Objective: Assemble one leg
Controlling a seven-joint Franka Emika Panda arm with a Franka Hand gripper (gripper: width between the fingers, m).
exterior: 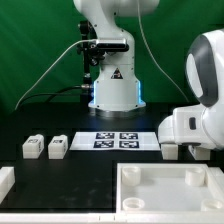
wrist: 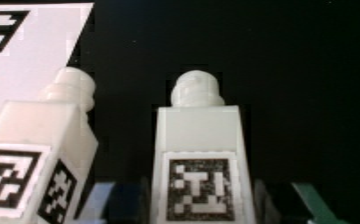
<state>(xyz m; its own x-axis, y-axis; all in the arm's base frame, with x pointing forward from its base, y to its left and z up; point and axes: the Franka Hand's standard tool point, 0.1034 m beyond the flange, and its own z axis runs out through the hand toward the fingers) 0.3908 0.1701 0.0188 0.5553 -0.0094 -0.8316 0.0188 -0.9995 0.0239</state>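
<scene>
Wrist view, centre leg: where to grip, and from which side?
I'd pinch the leg across the flat parallel sides of its wide tagged body, not the narrow rounded tip. Approach from the tagged face, which faces the wrist camera; the gap to the neighbouring leg leaves finger room.

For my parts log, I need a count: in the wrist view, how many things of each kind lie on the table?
Legs: 2
Marker board: 1
Total: 3
</scene>
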